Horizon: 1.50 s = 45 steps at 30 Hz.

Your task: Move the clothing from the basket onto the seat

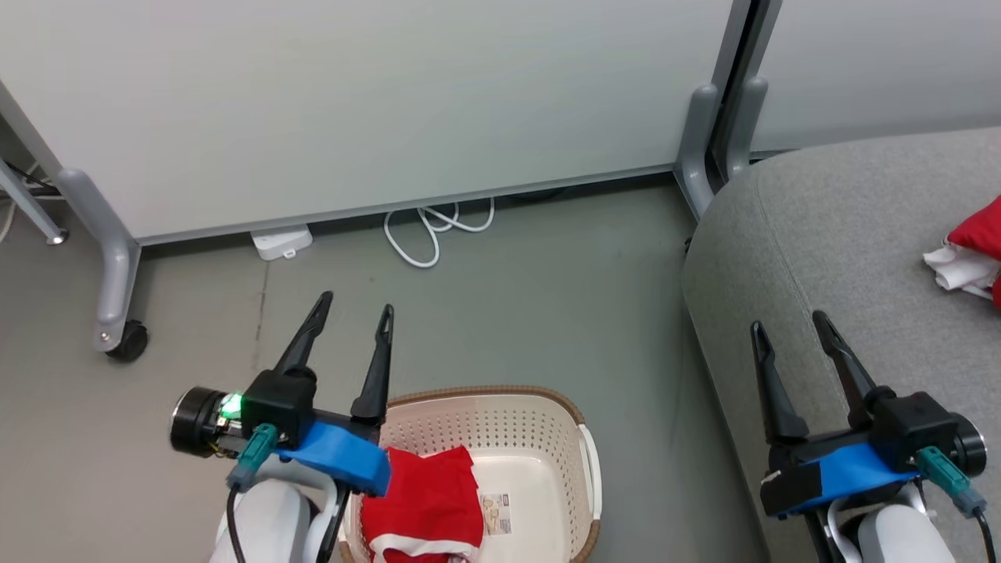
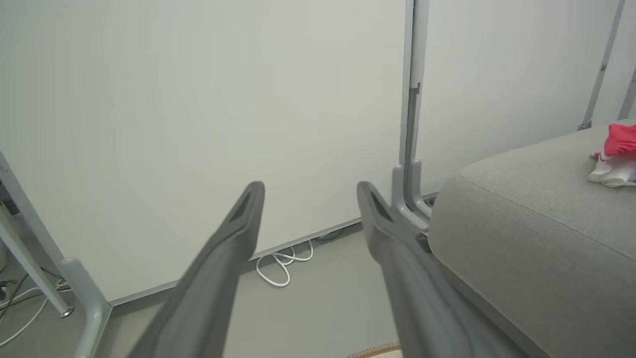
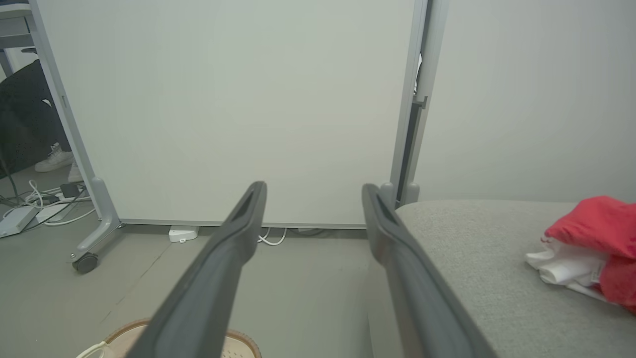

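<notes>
A red garment (image 1: 426, 500) lay in the basket (image 1: 485, 391); left gripper (image 1: 356, 305) and right gripper (image 1: 788, 320) had jaws spread. The left would best drop straight, pinching a thick fold.

Basket (image 1: 485, 426) by left claw (image 1: 355, 304): perforated cream plastic, woven-look rim. Garment (image 1: 426, 500) inside: soft red cloth. Seat (image 1: 844, 258) by right claw (image 1: 787, 321): matt grey weave.

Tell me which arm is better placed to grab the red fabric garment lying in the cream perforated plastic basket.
Probably left. The open left gripper hovers well above the basket, nearer the red garment. The open right gripper hangs over the grey woven sofa seat, farther away.
</notes>
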Available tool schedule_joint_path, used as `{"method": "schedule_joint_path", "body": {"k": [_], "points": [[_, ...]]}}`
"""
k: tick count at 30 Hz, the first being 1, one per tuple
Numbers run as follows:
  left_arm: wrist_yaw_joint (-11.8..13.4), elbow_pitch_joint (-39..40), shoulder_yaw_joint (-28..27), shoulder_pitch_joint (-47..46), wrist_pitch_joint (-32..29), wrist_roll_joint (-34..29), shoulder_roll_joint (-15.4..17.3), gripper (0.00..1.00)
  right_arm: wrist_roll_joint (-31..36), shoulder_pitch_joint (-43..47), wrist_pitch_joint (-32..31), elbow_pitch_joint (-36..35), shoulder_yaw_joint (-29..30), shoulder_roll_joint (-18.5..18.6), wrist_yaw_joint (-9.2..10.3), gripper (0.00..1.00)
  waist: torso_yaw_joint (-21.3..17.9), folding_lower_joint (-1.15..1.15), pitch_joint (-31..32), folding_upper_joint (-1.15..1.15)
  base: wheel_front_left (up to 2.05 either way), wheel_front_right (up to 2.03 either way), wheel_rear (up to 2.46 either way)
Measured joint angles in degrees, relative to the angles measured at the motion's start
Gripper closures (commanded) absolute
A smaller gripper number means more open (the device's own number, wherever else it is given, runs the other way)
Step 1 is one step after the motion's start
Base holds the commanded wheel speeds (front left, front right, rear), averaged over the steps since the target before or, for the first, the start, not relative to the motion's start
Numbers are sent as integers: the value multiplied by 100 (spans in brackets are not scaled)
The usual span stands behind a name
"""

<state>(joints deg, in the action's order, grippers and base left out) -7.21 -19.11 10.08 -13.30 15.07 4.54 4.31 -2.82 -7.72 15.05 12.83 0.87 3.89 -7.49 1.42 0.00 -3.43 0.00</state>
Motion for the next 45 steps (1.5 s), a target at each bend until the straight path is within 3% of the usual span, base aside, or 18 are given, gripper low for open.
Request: {"method": "schedule_joint_path", "body": {"k": [17, 30, 38, 45], "points": [[-20, -1850, 2348, -1817, 0, 404, 806, 0, -2, -1161, 0, -235, -201, 41, 0, 0, -560, 1, -1295, 0, 0, 0, 0], [-22, -3584, 4461, -3118, -21, 717, 1126, 0, -13, -1873, 0, -483, -268, -33, 0, 0, -989, 2, -2541, 0, 0, 0, 0], [-22, -4369, 5890, -3791, -434, 1163, 1288, 0, -30, -2421, 0, -658, -423, -76, 0, 0, -1247, 2, -3404, 0, 0, 0, 0], [-22, -4669, 6270, -4196, -951, 1317, 1475, 0, 12, -2730, 0, -867, -506, -87, 0, 0, -1400, 1, -4034, -1, 0, 0, 0]]}}
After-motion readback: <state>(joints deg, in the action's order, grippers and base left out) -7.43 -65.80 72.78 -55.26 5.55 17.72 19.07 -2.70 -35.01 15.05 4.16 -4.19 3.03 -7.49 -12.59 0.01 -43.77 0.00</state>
